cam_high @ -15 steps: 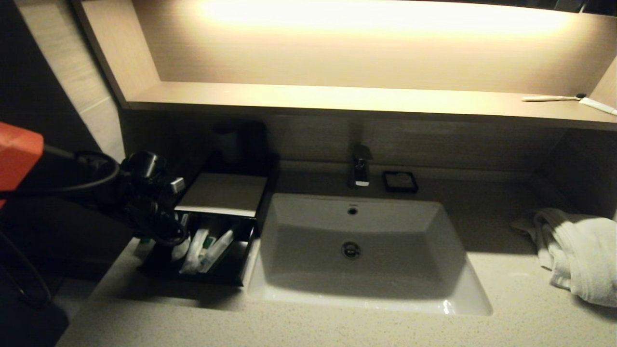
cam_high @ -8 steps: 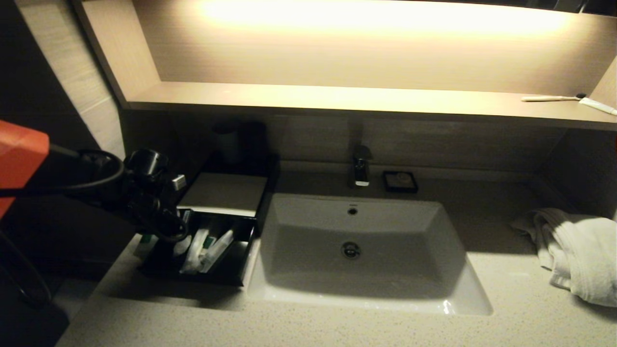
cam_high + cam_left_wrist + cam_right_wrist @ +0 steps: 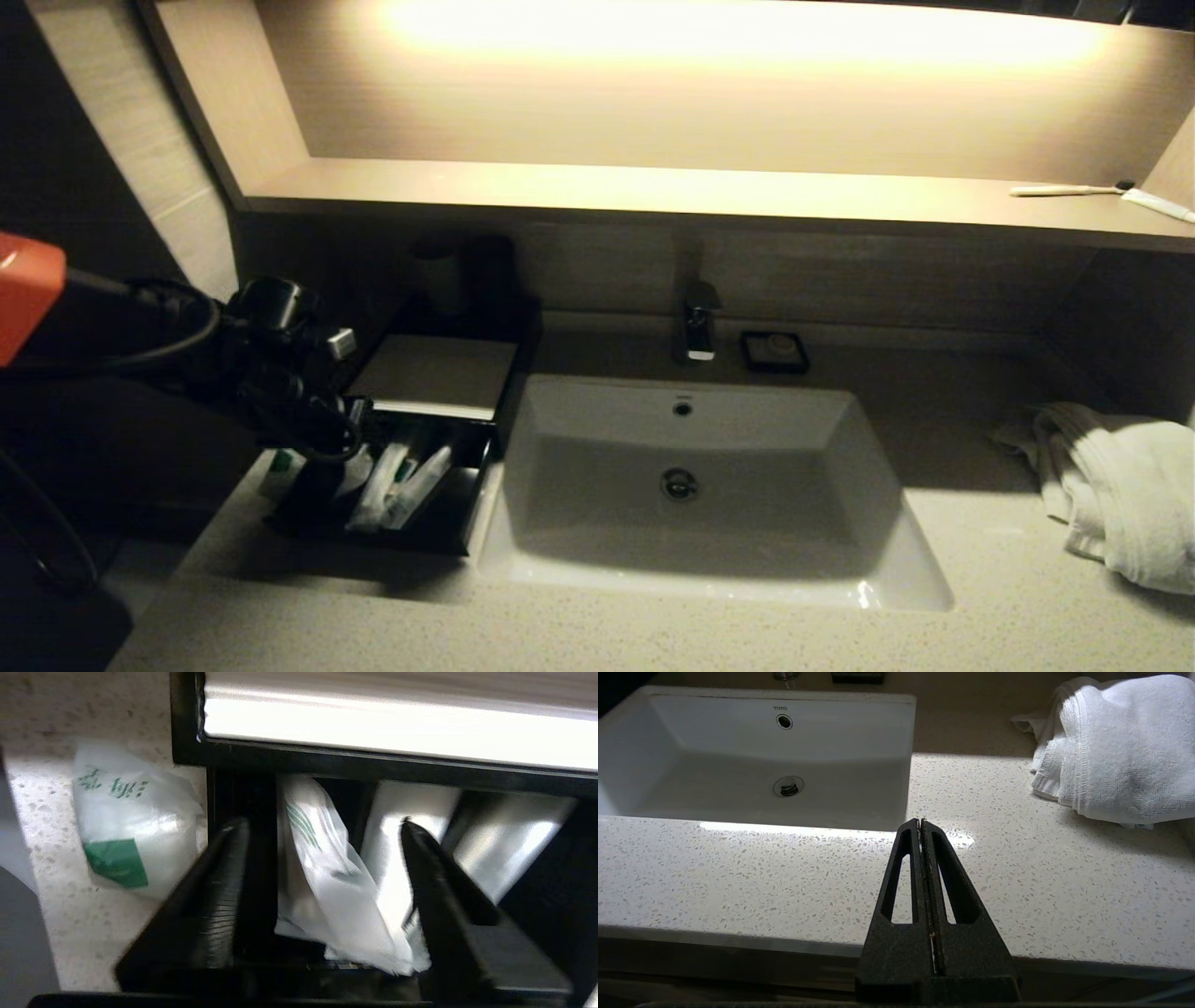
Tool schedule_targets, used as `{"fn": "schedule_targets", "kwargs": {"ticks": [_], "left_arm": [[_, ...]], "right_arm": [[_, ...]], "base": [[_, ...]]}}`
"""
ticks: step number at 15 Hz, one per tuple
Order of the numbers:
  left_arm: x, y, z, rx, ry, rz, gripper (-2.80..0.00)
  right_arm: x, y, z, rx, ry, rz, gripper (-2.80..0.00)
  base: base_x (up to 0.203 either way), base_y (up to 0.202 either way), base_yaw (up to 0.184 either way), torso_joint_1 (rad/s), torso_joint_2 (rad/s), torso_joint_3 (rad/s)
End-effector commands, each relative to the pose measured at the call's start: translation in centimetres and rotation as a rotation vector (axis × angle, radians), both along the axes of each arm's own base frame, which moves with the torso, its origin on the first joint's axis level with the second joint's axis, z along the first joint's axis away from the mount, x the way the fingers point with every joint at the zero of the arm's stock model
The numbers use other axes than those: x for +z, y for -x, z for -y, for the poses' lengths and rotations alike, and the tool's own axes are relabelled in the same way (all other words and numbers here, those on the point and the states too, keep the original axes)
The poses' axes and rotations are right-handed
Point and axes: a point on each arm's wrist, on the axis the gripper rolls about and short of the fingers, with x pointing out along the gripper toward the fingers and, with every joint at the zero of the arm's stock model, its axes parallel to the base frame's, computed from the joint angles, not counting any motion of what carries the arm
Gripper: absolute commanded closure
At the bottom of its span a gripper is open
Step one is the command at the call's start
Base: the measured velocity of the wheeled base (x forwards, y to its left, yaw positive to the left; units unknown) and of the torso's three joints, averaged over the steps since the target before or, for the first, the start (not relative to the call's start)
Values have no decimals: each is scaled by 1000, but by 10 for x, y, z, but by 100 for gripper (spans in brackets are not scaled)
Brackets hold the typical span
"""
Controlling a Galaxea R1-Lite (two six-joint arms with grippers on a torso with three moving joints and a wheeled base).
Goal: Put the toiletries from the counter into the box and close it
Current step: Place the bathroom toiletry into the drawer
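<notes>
Left hand (image 3: 322,830) opened (sachet (image 3: 327,872) released), drawer (image 3: 439,532)

The scene is lit from a glaring strip above the shelf (image 3: 653,191); the box (image 3: 429,373) corner is left dim. Glare is thrown off the sink (image 3: 868,593) rim, and the sachets (image 3: 336,877) are blurred.
</notes>
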Motion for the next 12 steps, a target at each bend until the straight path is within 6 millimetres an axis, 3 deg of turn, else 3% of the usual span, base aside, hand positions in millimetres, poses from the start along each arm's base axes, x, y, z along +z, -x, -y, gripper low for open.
{"fn": "schedule_targets", "kwargs": {"ticks": [1,10,11,12], "left_arm": [[19,9,1,-2,5,44,-280],[80,68,-1,15,18,203,-280],[83,74,-4,32,18,212,0],[87,80,-8,50,18,224,0]], "right_arm": [[0,0,0,0,0,0,0],[0,0,0,0,0,0,0],[0,0,0,0,0,0,0],[0,0,0,0,0,0,0]], "base": [[0,0,0,0,0,0],[0,0,0,0,0,0],[0,0,0,0,0,0],[0,0,0,0,0,0]]}}
